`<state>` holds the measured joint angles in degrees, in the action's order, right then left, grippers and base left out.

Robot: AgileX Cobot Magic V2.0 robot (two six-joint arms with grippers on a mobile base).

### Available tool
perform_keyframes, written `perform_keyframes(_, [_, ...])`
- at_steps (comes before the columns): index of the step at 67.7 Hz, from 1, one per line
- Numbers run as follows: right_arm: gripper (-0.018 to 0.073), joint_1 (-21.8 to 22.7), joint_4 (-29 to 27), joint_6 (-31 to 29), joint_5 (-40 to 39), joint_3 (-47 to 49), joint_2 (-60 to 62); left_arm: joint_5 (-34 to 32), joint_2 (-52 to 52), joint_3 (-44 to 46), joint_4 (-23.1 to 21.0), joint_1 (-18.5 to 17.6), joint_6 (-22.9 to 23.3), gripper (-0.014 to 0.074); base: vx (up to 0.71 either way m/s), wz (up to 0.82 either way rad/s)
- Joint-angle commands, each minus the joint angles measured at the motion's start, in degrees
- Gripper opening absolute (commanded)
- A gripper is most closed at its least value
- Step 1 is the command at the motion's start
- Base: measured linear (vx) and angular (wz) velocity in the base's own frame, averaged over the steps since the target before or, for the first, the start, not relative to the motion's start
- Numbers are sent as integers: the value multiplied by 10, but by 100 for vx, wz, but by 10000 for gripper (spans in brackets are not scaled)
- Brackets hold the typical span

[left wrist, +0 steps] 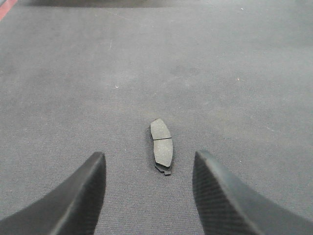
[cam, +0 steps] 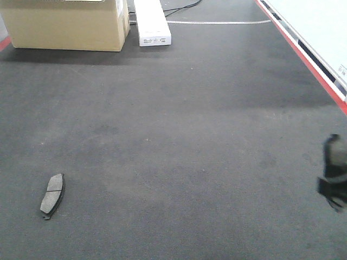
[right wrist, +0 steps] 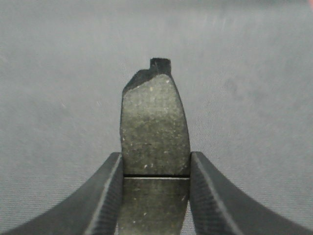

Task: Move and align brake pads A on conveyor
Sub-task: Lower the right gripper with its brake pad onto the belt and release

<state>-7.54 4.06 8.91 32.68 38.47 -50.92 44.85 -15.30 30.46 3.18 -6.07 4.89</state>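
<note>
One brake pad (cam: 52, 193) was seen lying flat on the conveyor (cam: 179, 135) at the near left, its lighter friction face turned up and its length set roughly near to far. In the left wrist view this pad (left wrist: 162, 145) was framed just beyond the left gripper (left wrist: 150, 161), whose fingers (left wrist: 83, 196) were spread wide and touched nothing; the pad lay apart from both.

A second brake pad (right wrist: 154, 127) was held by the right gripper (right wrist: 155, 164). It was clamped by its edges between the two fingers (right wrist: 105, 196), with the friction face toward the camera, the thin groove level with the fingertips and a black backing tab at the far end. In the front view the right gripper (cam: 333, 173) appeared only as a blurred dark shape at the right edge.

At the far left a cardboard box (cam: 65, 24) was set on the belt, with a long white box (cam: 152, 21) just beside it on the right. The red edge stripe (cam: 303, 54) was seen along the far right.
</note>
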Motion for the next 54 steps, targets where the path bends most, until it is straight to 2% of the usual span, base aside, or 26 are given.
perform_keyframes(1, [4,1,6,-6,-34,54,-79,-43,-7,12,1,-2,1,375,0,0])
perform_keyframes(19, [8,1,6,-32,-14,138,-278,-43,-7,12,1,-2,1,375,0,0])
perform_keyframes(32, [17,1,6,-43,45,208,-403,-43,-7,12,1,-2,1,375,0,0])
perform_keyframes(54, [60,1,-17,-83,76,274,-502,-43,-7,12,1,-2,1,375,0,0])
